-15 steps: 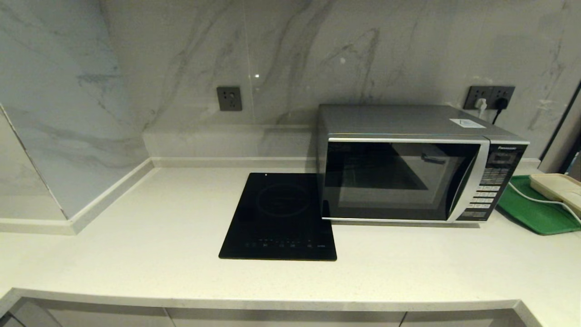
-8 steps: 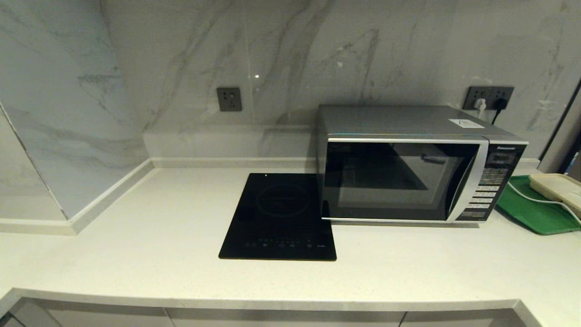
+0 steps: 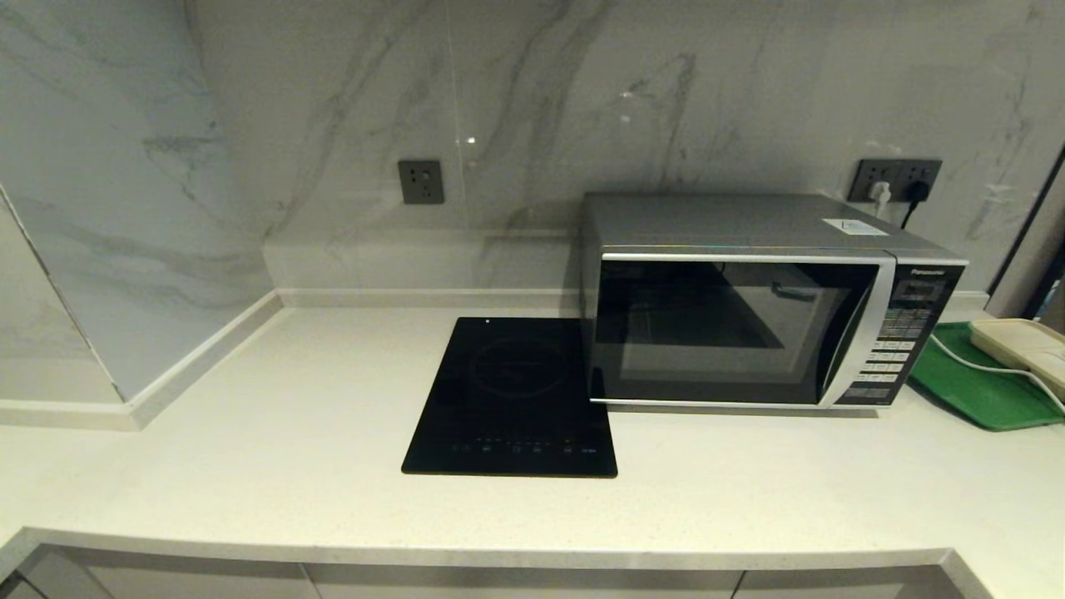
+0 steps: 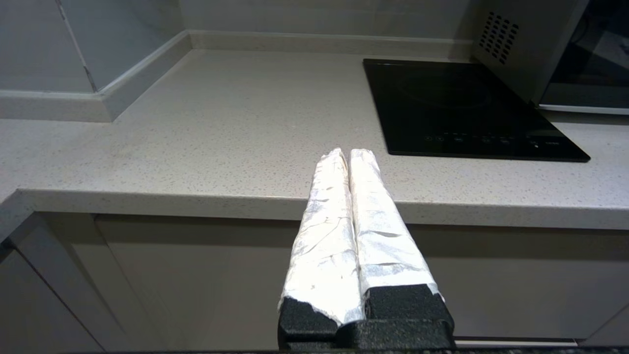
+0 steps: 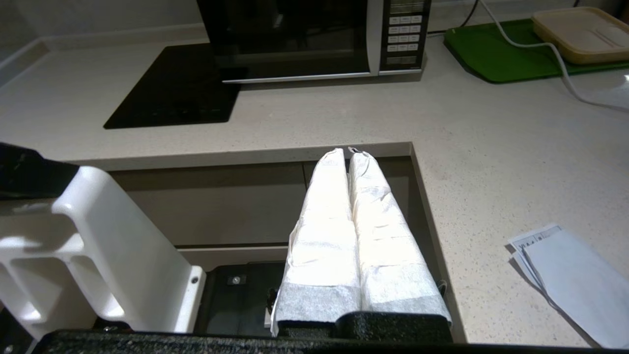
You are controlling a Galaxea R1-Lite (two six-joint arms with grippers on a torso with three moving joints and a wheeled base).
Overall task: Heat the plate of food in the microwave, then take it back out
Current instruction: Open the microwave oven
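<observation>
The silver microwave (image 3: 749,299) stands at the back right of the counter with its dark glass door closed; it also shows in the right wrist view (image 5: 314,39) and partly in the left wrist view (image 4: 530,44). No plate of food shows in any view. My left gripper (image 4: 348,152) hangs shut and empty in front of the counter's front edge, left of the cooktop. My right gripper (image 5: 347,151) is shut and empty too, high before the counter's inner corner. Neither arm appears in the head view.
A black induction cooktop (image 3: 512,395) lies left of the microwave. A green tray (image 3: 973,383) with a beige lidded box (image 3: 1027,345) and a white cable sits at the right. Papers (image 5: 570,280) lie on the right counter wing. Marble walls close the back and left.
</observation>
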